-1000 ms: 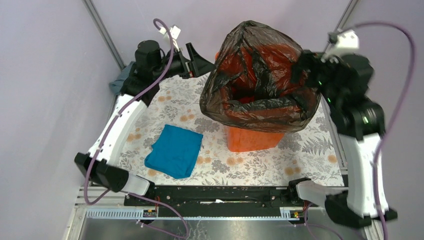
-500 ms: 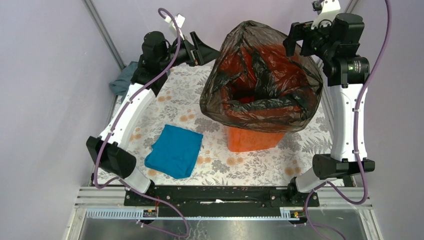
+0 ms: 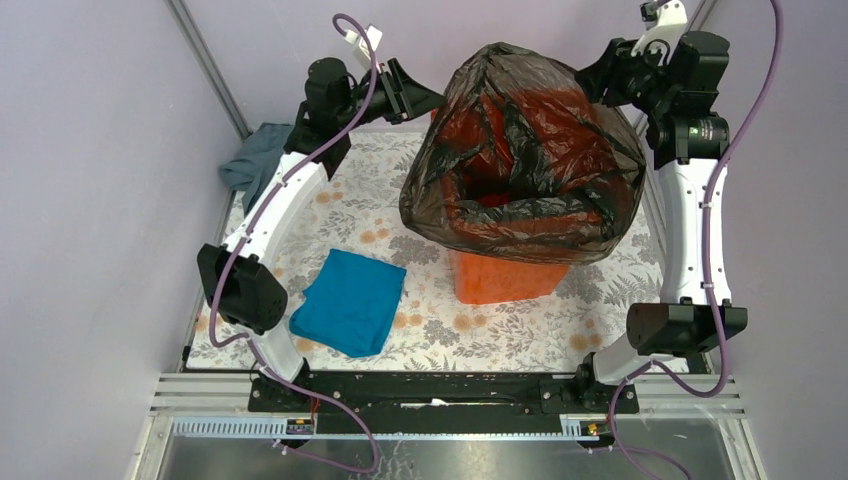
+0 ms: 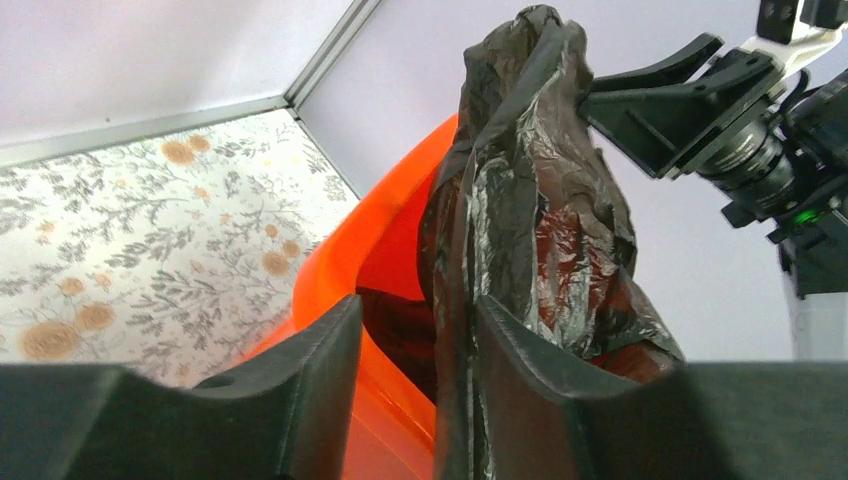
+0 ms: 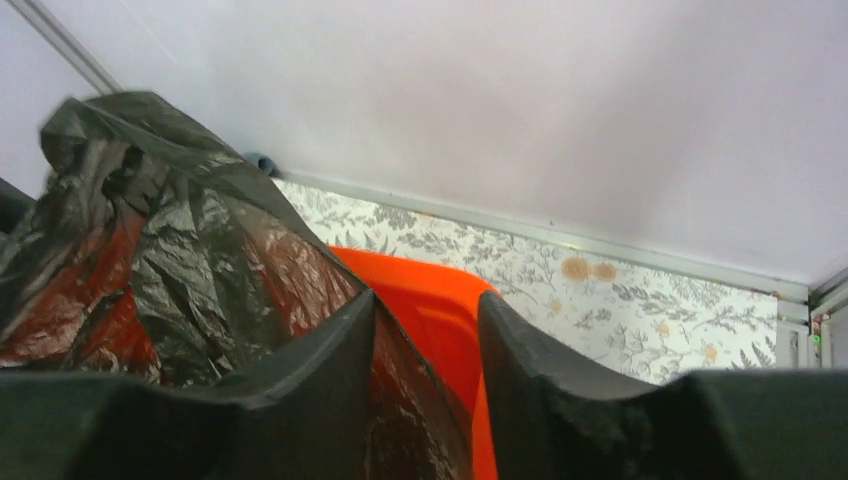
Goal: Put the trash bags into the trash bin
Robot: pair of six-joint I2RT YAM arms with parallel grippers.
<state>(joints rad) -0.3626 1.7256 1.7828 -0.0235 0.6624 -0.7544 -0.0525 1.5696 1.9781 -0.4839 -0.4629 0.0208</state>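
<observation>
A black trash bag (image 3: 520, 150) is draped over the orange trash bin (image 3: 505, 280), its mouth spread wide and its far side standing up in a peak. My left gripper (image 3: 425, 98) is at the bag's upper left edge. In the left wrist view its jaws (image 4: 418, 305) are part open, with a fold of bag (image 4: 540, 180) against the right finger and the bin wall (image 4: 340, 260) in the gap. My right gripper (image 3: 592, 75) is at the upper right edge. Its jaws (image 5: 428, 297) stand part open astride the bag's edge (image 5: 170, 230) and the bin rim (image 5: 445, 320).
A folded blue cloth (image 3: 350, 300) lies on the floral tablecloth (image 3: 600, 310), left of the bin. A grey cloth (image 3: 255, 160) is bunched at the far left corner. Walls and metal frame posts close in the table on three sides.
Both grippers have moved in to the far upper edges of the bag. Both pairs of jaws have narrowed from wide open to part open.
</observation>
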